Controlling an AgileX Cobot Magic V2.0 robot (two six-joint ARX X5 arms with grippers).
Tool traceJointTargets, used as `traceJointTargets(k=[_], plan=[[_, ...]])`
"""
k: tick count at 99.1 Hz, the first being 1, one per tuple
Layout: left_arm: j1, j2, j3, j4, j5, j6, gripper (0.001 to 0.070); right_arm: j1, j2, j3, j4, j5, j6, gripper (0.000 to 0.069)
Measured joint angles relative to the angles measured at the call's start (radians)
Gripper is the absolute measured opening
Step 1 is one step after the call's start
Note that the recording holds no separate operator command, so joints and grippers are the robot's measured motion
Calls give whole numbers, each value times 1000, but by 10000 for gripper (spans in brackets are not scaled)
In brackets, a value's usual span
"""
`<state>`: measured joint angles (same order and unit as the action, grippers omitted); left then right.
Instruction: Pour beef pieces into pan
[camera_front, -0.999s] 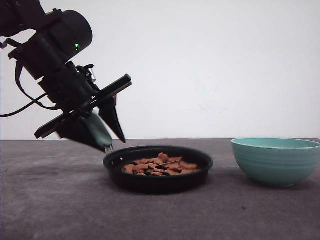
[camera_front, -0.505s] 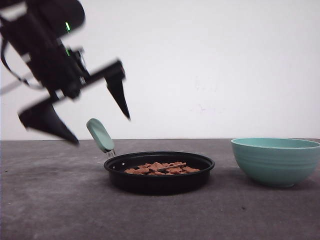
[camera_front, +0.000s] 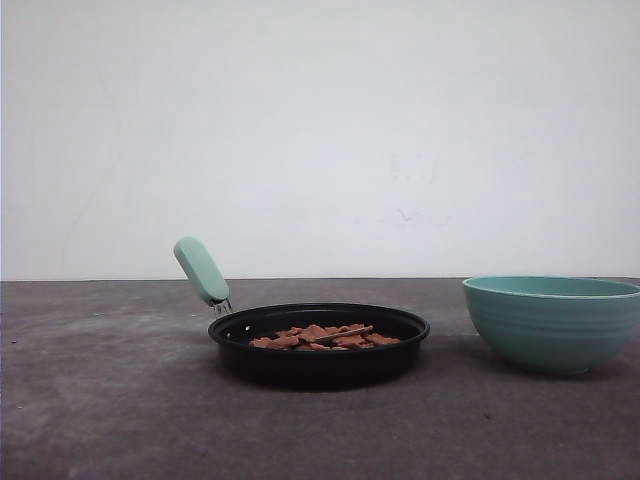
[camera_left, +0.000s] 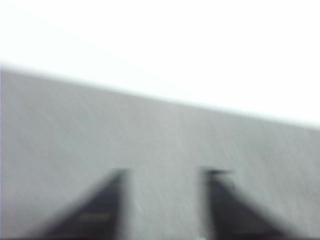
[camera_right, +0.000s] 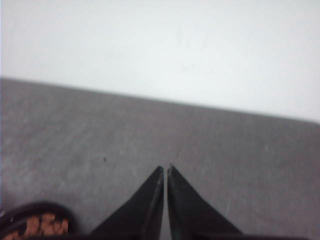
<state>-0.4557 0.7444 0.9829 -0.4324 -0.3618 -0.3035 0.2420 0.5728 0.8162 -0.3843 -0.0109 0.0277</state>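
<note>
Many small beef pieces (camera_front: 318, 336) already lie in a low heap inside the pan (camera_front: 318, 360), which sits flat on the dark table (camera_front: 100, 400) at the lower middle of the front view. The pan's green handle (camera_front: 201, 270) sticks up toward the left. A teal bowl (camera_front: 552, 322) stands at the right edge, well apart from the pan, and from this low angle you cannot see inside it.

So the pouring looks done, going by how things lie. No meat can be seen on the table around the pan. If anything is left to do, it is only for the arms to keep clear and rest.

The left wrist view is very blurry. It shows the left gripper (camera_left: 167, 175) over bare table, with its two dark fingers spread wide and nothing between them.

The right wrist view is sharper. It shows the right gripper (camera_right: 164, 169) with its two pointed fingers pressed together, holding nothing. At the lower left corner of that view, a bit of the pan's rim (camera_right: 30, 207) and some beef peek in, so this arm is near the pan.

The front view gives the whole pan and bowl together, which the wrist views do not.
</note>
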Motion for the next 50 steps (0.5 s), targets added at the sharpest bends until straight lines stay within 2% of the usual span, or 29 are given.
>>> traceJointTargets(k=[5, 13, 28, 50], plan=[[0, -45, -1, -15, -5, 21, 63, 0, -11, -23, 27, -1, -8, 10], [8, -114, -26, -33, -34, 40, 22, 0, -21, -61, 61, -14, -32, 10], [13, -208, -72, -167, -110, 27, 12, 0, -15, -74, 44, -15, -50, 10], [13, -293, -72, -212, -112, 10, 12, 0, -17, -74, 45, -15, -54, 10]])
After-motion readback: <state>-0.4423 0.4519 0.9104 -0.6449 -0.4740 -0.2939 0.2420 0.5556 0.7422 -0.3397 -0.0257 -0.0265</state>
